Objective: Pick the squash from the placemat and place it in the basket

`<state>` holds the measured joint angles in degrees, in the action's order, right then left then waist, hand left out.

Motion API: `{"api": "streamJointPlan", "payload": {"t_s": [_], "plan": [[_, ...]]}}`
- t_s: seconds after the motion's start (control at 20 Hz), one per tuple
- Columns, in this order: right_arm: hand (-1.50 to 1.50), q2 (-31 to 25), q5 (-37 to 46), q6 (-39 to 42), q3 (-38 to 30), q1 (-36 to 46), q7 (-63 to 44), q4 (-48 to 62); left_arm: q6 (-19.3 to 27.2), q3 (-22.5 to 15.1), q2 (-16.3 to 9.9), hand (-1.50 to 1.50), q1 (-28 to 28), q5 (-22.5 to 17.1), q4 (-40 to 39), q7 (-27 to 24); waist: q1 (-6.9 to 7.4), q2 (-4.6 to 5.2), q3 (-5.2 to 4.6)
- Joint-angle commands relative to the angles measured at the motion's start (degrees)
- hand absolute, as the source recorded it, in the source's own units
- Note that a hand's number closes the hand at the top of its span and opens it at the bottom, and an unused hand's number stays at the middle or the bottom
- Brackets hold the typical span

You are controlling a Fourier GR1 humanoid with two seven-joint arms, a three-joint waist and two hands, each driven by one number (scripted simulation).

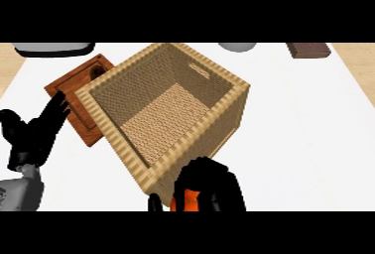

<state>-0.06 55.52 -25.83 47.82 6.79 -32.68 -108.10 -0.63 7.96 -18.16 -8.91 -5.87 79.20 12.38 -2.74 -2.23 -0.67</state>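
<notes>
A large woven basket (219,106) fills the middle of the counter, its open top facing me. My right hand (212,186) is low in the view, just in front of the basket's near corner, with its fingers curled round an orange squash (190,199); only a strip of the squash shows between the fingers. My left hand (33,134) rests at the left edge with straight fingers up, holding nothing. A brown wooden placemat (77,87) lies partly under the basket's left side.
A white-and-grey appliance (55,48) sits at the back left. A grey round object (238,46) and a dark brown block (307,49) stand along the back edge. White counter (307,129) spreads to the right of the basket.
</notes>
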Motion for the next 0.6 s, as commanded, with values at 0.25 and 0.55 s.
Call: {"api": "streamJointPlan", "payload": {"t_s": [0.25,0.55], "plan": [[1.50,0.1,16.4,4.9,-1.0,13.4,-28.0,-2.9,-0.8,-1.1,0.0,0.00,-0.8,0.3,0.5,0.9,1.57,0.67,0.09],[1.50,0.0,19.3,16.1,-4.8,27.4,-43.7,-2.5,-0.9,-1.8,0.9,0.00,-1.8,0.6,0.2,-0.4,3.27,1.41,0.31]]}}
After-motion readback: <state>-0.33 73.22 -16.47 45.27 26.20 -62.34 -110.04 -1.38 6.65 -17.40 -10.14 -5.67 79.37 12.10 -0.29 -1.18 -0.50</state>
